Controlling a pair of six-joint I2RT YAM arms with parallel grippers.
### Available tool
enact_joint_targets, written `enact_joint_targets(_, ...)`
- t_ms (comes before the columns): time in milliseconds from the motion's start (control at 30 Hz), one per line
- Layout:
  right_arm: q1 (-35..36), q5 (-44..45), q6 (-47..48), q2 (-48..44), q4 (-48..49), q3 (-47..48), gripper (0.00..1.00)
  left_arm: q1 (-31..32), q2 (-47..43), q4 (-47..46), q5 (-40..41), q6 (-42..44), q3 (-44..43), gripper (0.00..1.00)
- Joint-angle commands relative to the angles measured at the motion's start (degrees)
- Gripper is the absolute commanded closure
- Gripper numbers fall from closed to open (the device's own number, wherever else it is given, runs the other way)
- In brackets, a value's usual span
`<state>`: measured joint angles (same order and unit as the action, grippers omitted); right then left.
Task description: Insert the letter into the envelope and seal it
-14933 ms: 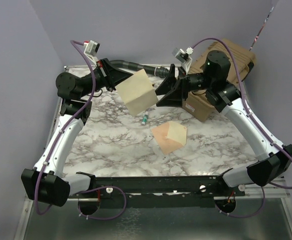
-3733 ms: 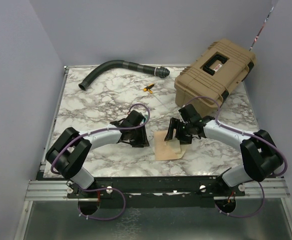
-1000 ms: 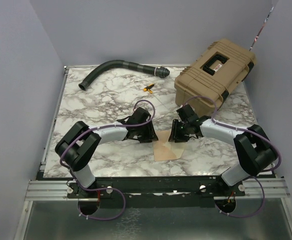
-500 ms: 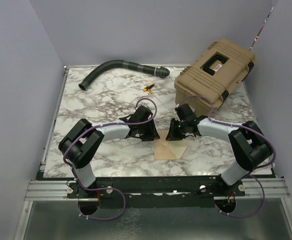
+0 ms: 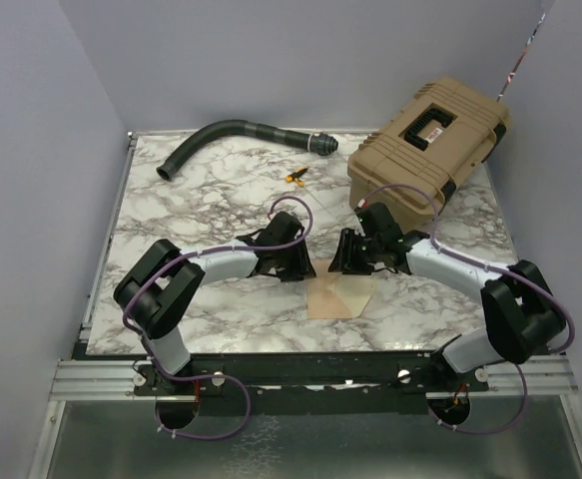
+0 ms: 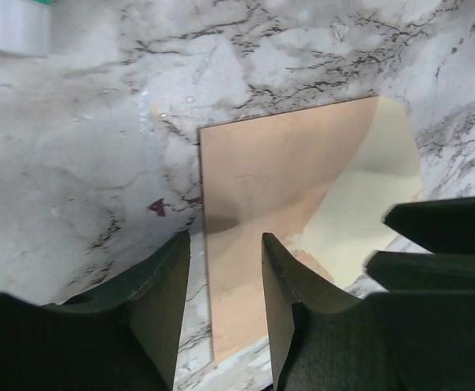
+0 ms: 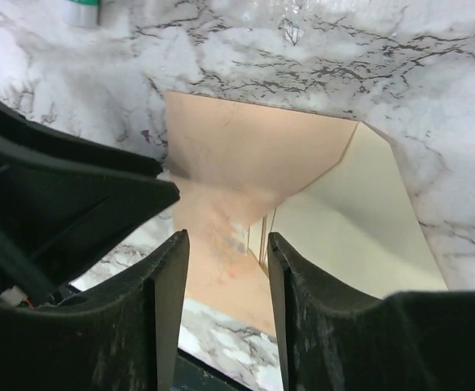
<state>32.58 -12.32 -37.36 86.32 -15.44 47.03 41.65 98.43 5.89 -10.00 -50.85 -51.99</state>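
The peach envelope [image 5: 336, 297] lies flat near the table's front edge, its pale cream flap [image 5: 358, 289] folded open to the right. Both grippers hang low just behind it, tips nearly meeting. The left gripper [image 5: 300, 269] is open; in the left wrist view its jaws [image 6: 225, 240] straddle the envelope's [image 6: 261, 175] left edge with nothing between them. My right gripper [image 5: 343, 265] is open too, over the seam between peach body [image 7: 245, 155] and cream flap [image 7: 351, 228], jaws [image 7: 226, 238] empty. The letter does not show as a separate sheet.
A tan hard case [image 5: 430, 140] stands at the back right. A black hose [image 5: 231, 135] lies along the back edge, with a small yellow object [image 5: 294, 178] in front of it. A white tube's end [image 6: 13, 24] lies left of the envelope.
The right arm's elbow has swung out to the right and its gripper has come down toward the envelope. The left gripper has come down too.
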Motion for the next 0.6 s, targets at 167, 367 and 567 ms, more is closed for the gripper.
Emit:
enact_joint_targets(167,0.2,11.0,-2.1,-11.5,-10.5,1.2,0.47,0.0,-11.9,3.3,14.2,3.5,4.0,0.58)
enact_joint_targets(367,0.2,16.1,0.7,-12.1,-13.8,2.9,0.43,-0.4,-21.7,3.4,23.7,5.0,7.5,0.50)
enact_joint_targets(567,0.2,13.4,0.4,-11.4,-13.7,7.0,0.42,-3.5,-18.8,3.7,27.0,10.7,4.0,0.41)
